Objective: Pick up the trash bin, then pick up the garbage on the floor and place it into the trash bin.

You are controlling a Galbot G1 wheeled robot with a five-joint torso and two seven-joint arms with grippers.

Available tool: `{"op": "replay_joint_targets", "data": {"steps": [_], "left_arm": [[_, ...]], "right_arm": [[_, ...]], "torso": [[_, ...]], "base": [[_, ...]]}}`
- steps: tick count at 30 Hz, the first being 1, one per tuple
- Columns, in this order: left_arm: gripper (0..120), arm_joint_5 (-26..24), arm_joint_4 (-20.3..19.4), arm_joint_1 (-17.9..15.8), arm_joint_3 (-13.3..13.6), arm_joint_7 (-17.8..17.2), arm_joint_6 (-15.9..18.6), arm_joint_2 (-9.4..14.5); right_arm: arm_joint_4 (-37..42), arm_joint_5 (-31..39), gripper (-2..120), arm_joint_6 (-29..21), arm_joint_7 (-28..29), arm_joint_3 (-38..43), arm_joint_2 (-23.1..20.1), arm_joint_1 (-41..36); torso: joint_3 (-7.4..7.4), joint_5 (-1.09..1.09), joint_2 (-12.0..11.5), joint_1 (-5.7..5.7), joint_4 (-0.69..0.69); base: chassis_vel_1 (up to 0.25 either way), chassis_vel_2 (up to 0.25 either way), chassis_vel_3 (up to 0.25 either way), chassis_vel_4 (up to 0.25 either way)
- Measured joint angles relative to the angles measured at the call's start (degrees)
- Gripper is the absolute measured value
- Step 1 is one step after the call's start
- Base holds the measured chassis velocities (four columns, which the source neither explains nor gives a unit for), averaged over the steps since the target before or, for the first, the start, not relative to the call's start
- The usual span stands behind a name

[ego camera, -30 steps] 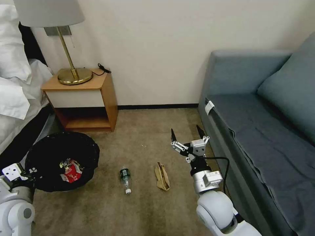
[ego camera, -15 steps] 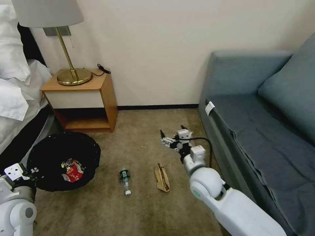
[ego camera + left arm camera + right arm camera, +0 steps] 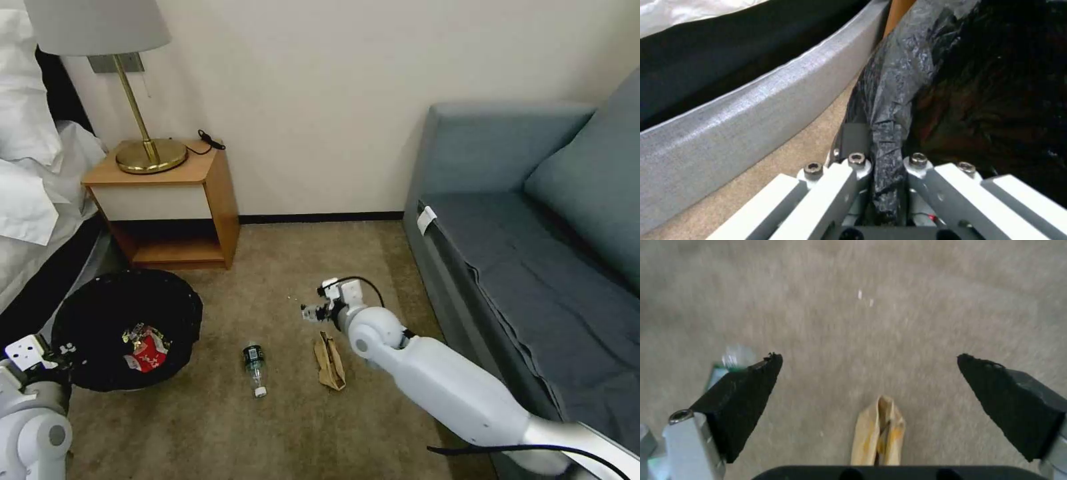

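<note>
Below, my right gripper (image 3: 312, 311) hangs low over the carpet (image 3: 280, 427) with its fingers (image 3: 744, 400) spread wide and holding nothing. Its arm reaches forward from the lower right of the head view. From the wrist, the two black tips frame bare carpet, and the paper bag (image 3: 878, 431) lies between them, just under the palm. In the head view that crumpled brown bag (image 3: 330, 361) lies on the floor just beside and nearer than the gripper, not touched. The bottle (image 3: 254, 365) lies on its side a little to the left of the bag, cap toward me; its green label (image 3: 724, 365) peeks past one finger in the wrist view.

My left gripper (image 3: 880, 180) is closed on the black liner (image 3: 893, 110) folded over the rim of the bin (image 3: 127, 327), at the lower left of the head view. Red-and-white wrappers (image 3: 145, 345) lie inside the bin. Beyond the bin stand a nightstand (image 3: 170, 200) with a lamp (image 3: 133, 87); a bed (image 3: 33, 200) is at left, and a sofa (image 3: 533, 253) at right.
</note>
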Motion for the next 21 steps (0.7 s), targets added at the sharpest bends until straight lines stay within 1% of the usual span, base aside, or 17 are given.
{"op": "replay_joint_targets", "data": {"steps": [1,5,6,10,11,13,15,17,21], "left_arm": [[2,0.0,0.0,0.0,0.0,0.0,0.0,0.0],[2,0.2,0.5,-0.2,0.3,0.1,-0.1,0.0],[2,0.2,0.5,-0.2,0.3,0.1,-0.1,0.0],[2,0.4,0.7,-0.4,0.8,0.1,-0.2,-0.1],[2,0.4,0.7,-0.4,0.8,0.1,-0.2,-0.1],[2,0.6,0.8,-0.4,0.8,0.1,-0.2,-0.1],[2,0.6,0.9,-0.4,0.8,0.1,-0.3,-0.1],[2,0.7,1.0,-0.3,0.8,0.2,-0.3,-0.1],[2,0.8,1.0,-0.3,0.8,0.2,-0.3,-0.1]], "right_arm": [[0.0,0.0,100,0.0,0.0,0.0,0.0,0.0],[-4.5,-0.4,100,-2.1,-2.1,-2.9,1.9,1.1],[-4.5,-0.4,100,-2.1,-2.1,-2.9,1.9,1.1],[-9.4,-1.9,100,-2.4,-4.5,-5.6,3.3,2.4],[-9.4,-1.9,100,-2.4,-4.5,-5.6,3.3,2.4],[-12.8,-3.6,100,-2.2,-6.0,-6.9,4.1,2.7],[-13.7,-4.1,100,-2.1,-6.4,-7.1,4.3,2.7],[-16.7,-6.0,100,-1.1,-7.6,-7.6,5.1,2.5],[-19.1,-7.7,100,-0.3,-8.7,-7.9,5.8,2.2]], "torso": [[0.0,0.0,0.0,0.0,0.0],[0.0,0.0,0.0,0.0,0.0],[0.0,0.0,0.0,0.0,0.0],[0.0,0.0,0.0,0.0,0.0],[0.0,0.0,0.0,0.0,0.0],[0.0,0.0,0.0,0.0,0.0],[0.0,0.0,0.0,0.0,0.0],[0.0,0.0,0.0,0.0,0.0],[0.0,0.0,0.0,0.0,-0.01]], "base": [[0.0,0.0,0.0,0.0],[0.0,0.0,0.0,0.0],[0.0,0.0,0.0,0.0],[0.0,0.0,0.0,0.0],[0.0,0.0,0.0,0.0],[0.0,0.0,0.0,0.0],[0.0,0.0,0.0,0.0],[0.0,0.0,0.0,0.0],[0.0,0.0,0.0,0.0]]}}
